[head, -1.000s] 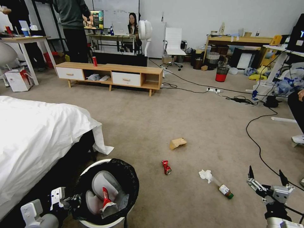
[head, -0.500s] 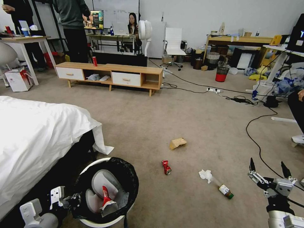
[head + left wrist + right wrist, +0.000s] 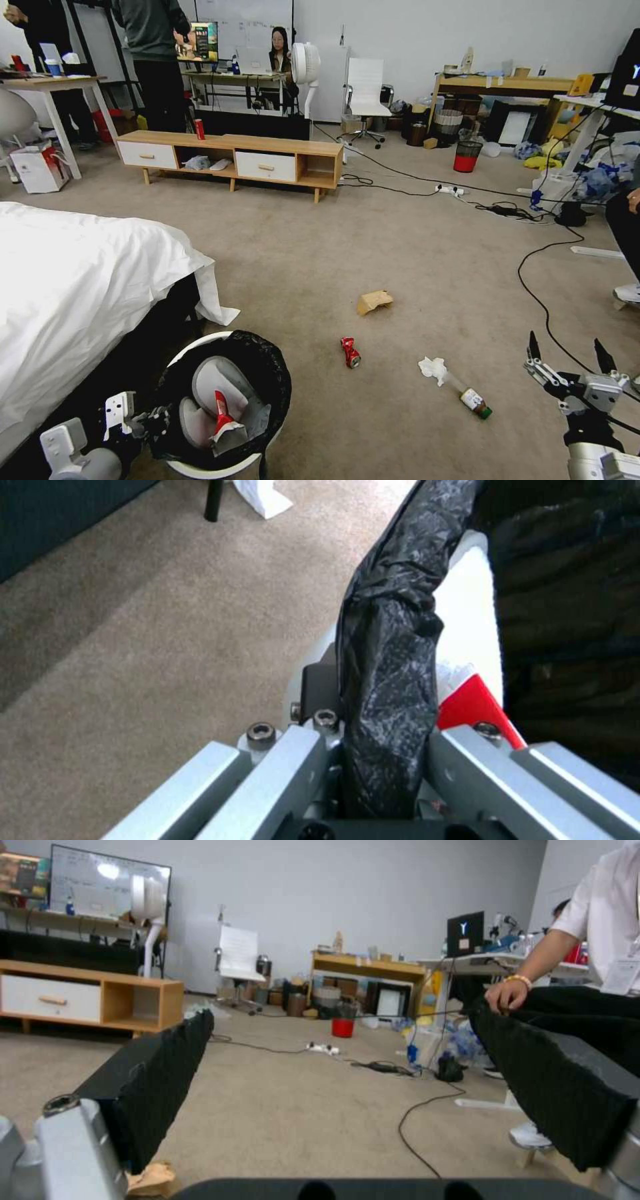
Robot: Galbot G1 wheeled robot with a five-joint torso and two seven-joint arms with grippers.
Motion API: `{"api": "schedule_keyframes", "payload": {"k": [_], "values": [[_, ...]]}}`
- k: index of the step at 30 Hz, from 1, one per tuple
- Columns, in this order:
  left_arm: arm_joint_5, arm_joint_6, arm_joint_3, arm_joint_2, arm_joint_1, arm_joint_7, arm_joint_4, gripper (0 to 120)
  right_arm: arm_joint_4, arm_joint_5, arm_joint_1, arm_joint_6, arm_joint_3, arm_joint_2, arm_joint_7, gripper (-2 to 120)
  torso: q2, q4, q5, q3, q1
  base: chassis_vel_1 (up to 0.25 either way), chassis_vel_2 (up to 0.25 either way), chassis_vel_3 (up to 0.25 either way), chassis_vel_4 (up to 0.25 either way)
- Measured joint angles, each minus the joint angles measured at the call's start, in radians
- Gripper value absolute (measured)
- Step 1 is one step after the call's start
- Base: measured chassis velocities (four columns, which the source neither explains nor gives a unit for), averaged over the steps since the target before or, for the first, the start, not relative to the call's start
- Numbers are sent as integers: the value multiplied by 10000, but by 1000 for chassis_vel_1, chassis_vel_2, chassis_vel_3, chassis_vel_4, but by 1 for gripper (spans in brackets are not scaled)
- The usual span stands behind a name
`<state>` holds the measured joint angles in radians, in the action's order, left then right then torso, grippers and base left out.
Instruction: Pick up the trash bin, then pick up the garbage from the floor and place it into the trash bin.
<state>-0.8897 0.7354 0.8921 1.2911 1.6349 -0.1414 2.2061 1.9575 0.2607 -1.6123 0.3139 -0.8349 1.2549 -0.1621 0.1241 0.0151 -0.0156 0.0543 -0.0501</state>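
Black bag-lined trash bin [image 3: 200,467] is being clamped at its rim by the left gripper [image 3: 150,423]. It is holding the black bin liner. Right gripper [image 3: 571,363] is hovering low, fingers spread wide.

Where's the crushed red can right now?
In the head view, the crushed red can lies on the carpet at centre, between the trash bin on its left and the white tissue on its right.

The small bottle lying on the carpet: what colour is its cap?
Green, on the small bottle lying beside the white tissue; the head view shows it best.
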Motion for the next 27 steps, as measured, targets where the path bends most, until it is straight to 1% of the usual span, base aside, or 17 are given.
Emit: {"api": "schedule_keyframes", "payload": {"k": [12, 27], "values": [[6, 0, 26, 94, 99, -8, 152, 1, -3, -7, -54, 210, -69, -44, 47, 100, 0, 0, 0, 0, 0, 0, 0, 0, 0], [-1, -13, 86, 41, 168, 137, 144, 1, -50, -128, -102, 321, -109, 5, 120, 100, 0, -1, -1, 0, 0, 0, 0, 0, 0]]}}
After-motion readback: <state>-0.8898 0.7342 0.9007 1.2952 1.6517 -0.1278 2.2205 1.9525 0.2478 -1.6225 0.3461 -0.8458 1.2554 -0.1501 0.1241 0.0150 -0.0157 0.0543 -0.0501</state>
